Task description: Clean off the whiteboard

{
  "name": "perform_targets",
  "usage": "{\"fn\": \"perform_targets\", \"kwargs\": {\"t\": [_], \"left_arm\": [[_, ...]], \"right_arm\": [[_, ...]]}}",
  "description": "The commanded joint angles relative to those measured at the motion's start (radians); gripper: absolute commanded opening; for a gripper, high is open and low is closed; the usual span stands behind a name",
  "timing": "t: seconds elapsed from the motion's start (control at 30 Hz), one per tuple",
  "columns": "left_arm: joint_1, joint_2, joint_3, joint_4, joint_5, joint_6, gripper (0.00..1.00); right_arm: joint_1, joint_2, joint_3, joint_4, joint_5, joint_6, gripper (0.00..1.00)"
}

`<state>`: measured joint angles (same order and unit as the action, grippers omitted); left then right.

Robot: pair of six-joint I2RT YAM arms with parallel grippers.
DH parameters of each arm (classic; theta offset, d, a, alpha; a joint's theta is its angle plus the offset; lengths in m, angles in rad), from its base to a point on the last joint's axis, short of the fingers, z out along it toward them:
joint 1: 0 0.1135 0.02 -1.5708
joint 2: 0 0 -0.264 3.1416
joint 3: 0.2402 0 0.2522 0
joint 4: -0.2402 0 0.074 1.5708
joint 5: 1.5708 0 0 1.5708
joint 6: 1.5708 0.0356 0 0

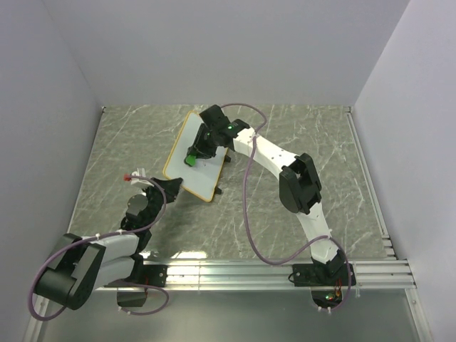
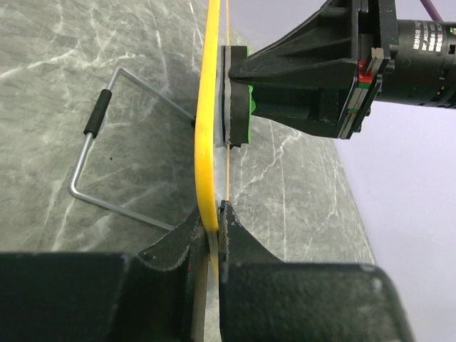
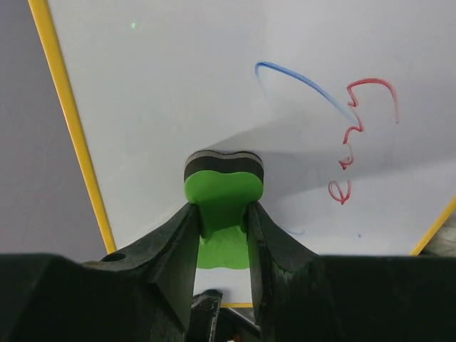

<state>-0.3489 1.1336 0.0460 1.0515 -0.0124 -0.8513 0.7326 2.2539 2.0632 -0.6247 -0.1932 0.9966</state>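
Yellow first, nearest: rim of the whiteboard (image 2: 206, 107) pinched in the left claw (image 2: 212, 214), fingers pressed together on its near edge, seen edge-on from that wrist. Probably held so to brace the board against the push of wiping. Propped tilted on a wire stand (image 2: 98, 114) behind, so likely to slide or tip without that hold. Placed at about 11 o'clock from the middle of the tabletop (image 1: 299, 135) in the top view, with the left claw at the board's 7 o'clock corner. Farther on, gripped tight in the right claw (image 3: 223, 208): a green eraser (image 3: 223, 187), dark felt face laid flat on the white surface around the middle of the board. Pressed square-on, apparently to let the whole pad rub. Left to clear: a blue arc (image 3: 299, 78) and a red scribble (image 3: 353, 139), at 1 to 2 o'clock of the eraser from the right wrist, apart from the pad. Open white face between pad and marks, so room for a stroke that way; about as much at 9 o'clock, before the yellow rim. Beyond the board, toward 12 o'clock, only a thin strip of marbled tabletop up to the far wall (image 1: 235, 50), with little space for the arm to reach over.
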Motion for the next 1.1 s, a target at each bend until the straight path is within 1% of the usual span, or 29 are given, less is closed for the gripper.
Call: {"fn": "perform_targets", "kwargs": {"t": [0.0,0.03,0.07,0.13,0.17,0.23,0.33,0.47,0.53,0.63,0.73,0.83,0.87,0.97,1.07], "left_arm": [[-0.033,-0.020,-0.054,-0.051,0.077,0.072,0.00],[-0.033,-0.021,-0.052,-0.053,0.075,0.072,0.00],[-0.035,-0.023,-0.052,-0.056,0.072,0.072,0.00],[-0.035,-0.029,-0.052,-0.064,0.069,0.074,0.00],[-0.035,-0.031,-0.054,-0.065,0.066,0.074,0.00],[-0.035,-0.037,-0.052,-0.068,0.063,0.072,0.00],[-0.035,-0.047,-0.054,-0.077,0.057,0.070,0.00],[-0.041,-0.034,-0.052,-0.068,0.057,0.072,0.00],[-0.042,-0.025,-0.052,-0.068,0.069,0.075,0.00],[-0.047,-0.028,-0.055,-0.070,0.063,0.070,0.00],[-0.056,-0.044,-0.064,-0.079,0.048,0.064,0.00],[-0.067,-0.061,-0.067,-0.096,0.035,0.061,0.00],[-0.071,-0.066,-0.067,-0.100,0.032,0.060,0.00],[-0.078,-0.092,-0.075,-0.116,0.029,0.057,0.01],[-0.094,-0.123,-0.074,-0.151,0.019,0.061,0.01]], "right_arm": [[0.031,0.038,-0.053,0.106,-0.017,-0.022,0.00],[0.040,0.006,-0.095,0.121,-0.014,-0.039,0.00],[0.050,-0.013,-0.189,0.137,-0.011,-0.044,0.00],[0.068,-0.055,-0.282,0.187,-0.009,-0.052,0.00],[0.068,-0.063,-0.355,0.206,-0.011,-0.050,0.00],[0.070,-0.067,-0.390,0.215,-0.009,-0.062,0.00],[0.073,-0.066,-0.391,0.184,0.003,-0.084,0.00],[0.074,-0.086,-0.423,0.213,0.003,-0.067,0.00],[0.070,-0.067,-0.391,0.194,0.015,-0.070,0.00],[0.042,-0.013,-0.292,0.165,0.031,-0.067,0.00],[-0.012,0.053,-0.189,0.163,0.021,-0.038,0.00],[-0.073,0.134,-0.056,0.138,0.028,-0.019,0.00],[-0.087,0.156,0.021,0.128,0.029,-0.015,0.00],[-0.147,0.231,0.138,0.109,0.023,0.020,0.00],[-0.183,0.265,0.164,0.147,0.008,0.074,0.00]]}}
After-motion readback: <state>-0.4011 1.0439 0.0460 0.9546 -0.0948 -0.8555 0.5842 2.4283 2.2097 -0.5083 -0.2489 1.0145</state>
